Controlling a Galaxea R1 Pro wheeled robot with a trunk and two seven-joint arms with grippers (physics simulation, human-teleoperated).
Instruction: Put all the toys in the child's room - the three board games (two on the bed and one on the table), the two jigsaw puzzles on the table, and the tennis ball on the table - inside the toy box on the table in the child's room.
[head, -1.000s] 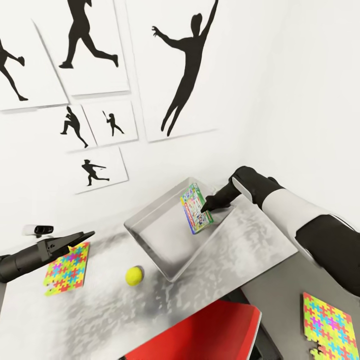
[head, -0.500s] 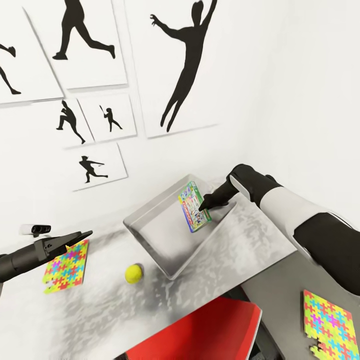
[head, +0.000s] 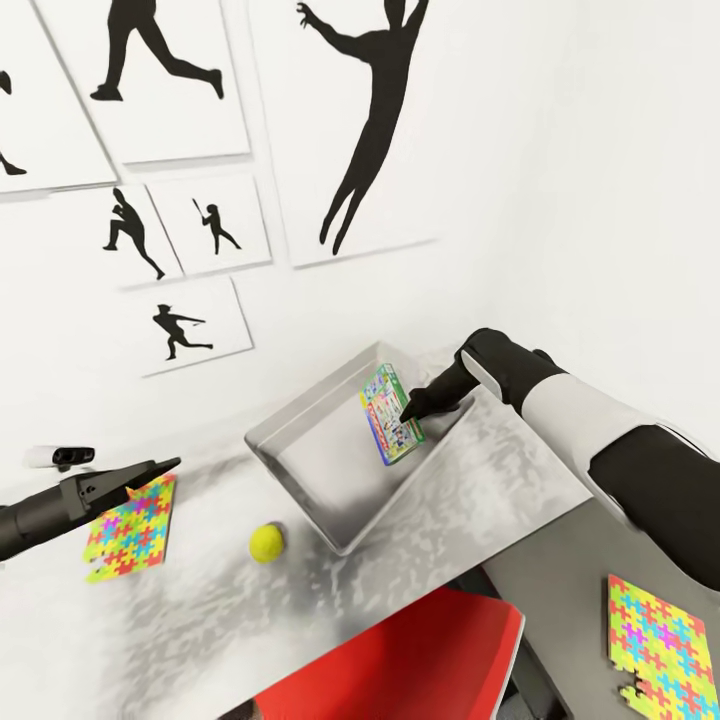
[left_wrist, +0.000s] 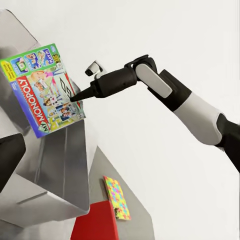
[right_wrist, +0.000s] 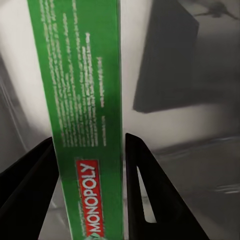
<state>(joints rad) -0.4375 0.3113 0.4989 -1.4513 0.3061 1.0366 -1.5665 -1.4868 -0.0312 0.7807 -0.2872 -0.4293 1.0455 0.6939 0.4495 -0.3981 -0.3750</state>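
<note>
Centrally in the head view, the toy box (head: 330, 470) sits on the bench (head: 200, 610), and the right gripper (head: 408, 411) holds a Monopoly board game (head: 391, 414) tilted on edge inside it. Lower left, the tennis ball (head: 265, 542) lies outside, near one jigsaw puzzle (head: 130, 527); the left gripper (head: 160, 465) hovers there, its jaws' spread unclear. Another jigsaw (head: 660, 645) lies lower right.

Left wrist view: the game (left_wrist: 45, 90) stands over the tray (left_wrist: 55, 170).

Right wrist view: both fingers (right_wrist: 145, 195) flank the green box edge (right_wrist: 90, 125).

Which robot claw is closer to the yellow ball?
Left. The left claw hovers over a puzzle beside the ball; the right claw holds a game box over the tray.
</note>
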